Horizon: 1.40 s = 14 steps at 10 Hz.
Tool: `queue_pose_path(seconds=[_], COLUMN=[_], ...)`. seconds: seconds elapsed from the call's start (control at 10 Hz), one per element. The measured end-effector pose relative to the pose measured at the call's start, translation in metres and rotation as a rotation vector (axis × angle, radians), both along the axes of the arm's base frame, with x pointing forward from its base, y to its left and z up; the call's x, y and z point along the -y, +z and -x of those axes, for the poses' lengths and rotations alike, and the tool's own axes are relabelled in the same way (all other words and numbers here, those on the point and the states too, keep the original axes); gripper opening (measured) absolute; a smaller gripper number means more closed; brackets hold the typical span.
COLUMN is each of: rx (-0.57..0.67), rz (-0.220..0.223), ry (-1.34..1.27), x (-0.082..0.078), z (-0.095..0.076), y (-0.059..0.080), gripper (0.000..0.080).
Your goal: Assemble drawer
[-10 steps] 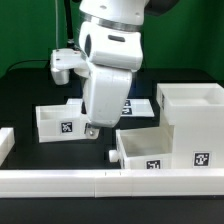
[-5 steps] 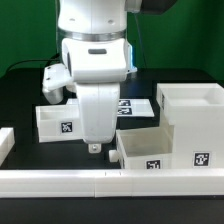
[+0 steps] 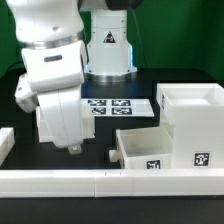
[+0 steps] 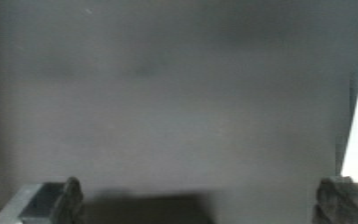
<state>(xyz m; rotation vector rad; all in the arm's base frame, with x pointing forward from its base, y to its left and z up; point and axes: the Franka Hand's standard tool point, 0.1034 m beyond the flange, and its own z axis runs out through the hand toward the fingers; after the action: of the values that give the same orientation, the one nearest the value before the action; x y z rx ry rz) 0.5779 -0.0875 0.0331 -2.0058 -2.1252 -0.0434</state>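
Note:
The tall white drawer housing [image 3: 190, 118] stands at the exterior view's right, open on top, with a tag on its front. One open-top tray [image 3: 142, 152] lies against its left side, tag facing front. The second tray is hidden behind my arm at the exterior view's left. My gripper [image 3: 74, 148] hangs low over the black table there. In the wrist view my gripper [image 4: 197, 204] is open, its fingertips [image 4: 51, 202] wide apart with nothing between them, over a blurred grey surface.
The marker board [image 3: 112, 105] lies flat at the middle back. A long low white rail [image 3: 100, 183] runs along the front edge, with a short rail piece [image 3: 5, 142] at the left. The robot's base [image 3: 108, 45] stands behind.
My arm has swung from the middle toward the exterior view's left. It now covers the left tray and uncovers the marker board. The housing and the right tray have not moved.

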Motion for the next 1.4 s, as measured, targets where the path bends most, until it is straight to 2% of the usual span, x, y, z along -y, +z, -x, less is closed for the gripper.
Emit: queue_pose_path(seconds=[0.2,0.4,0.8,1.0,1.2,1.4], rx=[0.000,0.012,0.014,0.057,0.149,0.139], rz=[-0.014,-0.019,-0.018,-0.005,0.028,0.027], ry=[-0.005,-0.006,-0.010,-0.027,-0.047,-0.051], x=[-0.021,-0.031,-0.029,-0.029,-0.022,-0.023], z=[-0.006,-0.011,-0.010,-0.014,-0.016,-0.013], y=[-0.004,-0.004,-0.005,-0.006,-0.010,-0.012], gripper=[0.0649,0.0649,0.0649,0.0649,0.0649,0.0649])
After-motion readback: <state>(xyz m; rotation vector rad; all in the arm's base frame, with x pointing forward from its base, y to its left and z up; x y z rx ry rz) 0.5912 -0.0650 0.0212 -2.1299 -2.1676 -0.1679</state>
